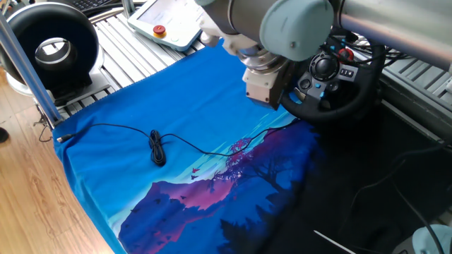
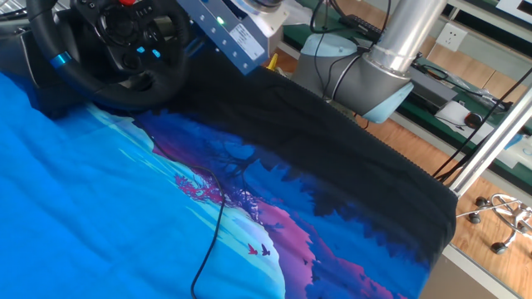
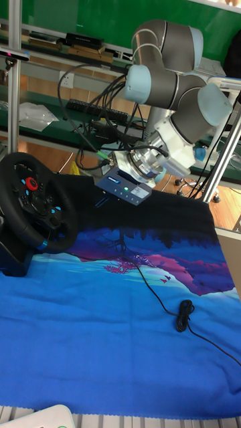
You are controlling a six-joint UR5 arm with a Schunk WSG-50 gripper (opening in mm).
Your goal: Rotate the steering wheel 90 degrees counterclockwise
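Observation:
The steering wheel point(image 3: 20, 221) stands upright at the left edge of the cloth, black-rimmed with a red dial on its hub and a blue stripe low on the rim. It also shows in one fixed view, steering wheel point(image 1: 332, 111), and at the top left of the other, steering wheel point(image 2: 100, 90). My gripper point(image 3: 102, 199) hangs just right of the rim, apart from it, under a blue camera box point(image 3: 124, 186). Its dark fingers blend into the black cloth, so their gap is unclear. The arm hides them in one fixed view.
A black cable point(image 1: 157, 148) with a coiled bundle lies across the blue printed cloth point(image 1: 141, 106). A thick black ring device point(image 1: 49, 46) and a white pendant point(image 1: 169, 21) sit at the back. The robot base point(image 2: 357, 83) stands beyond the cloth's dark end.

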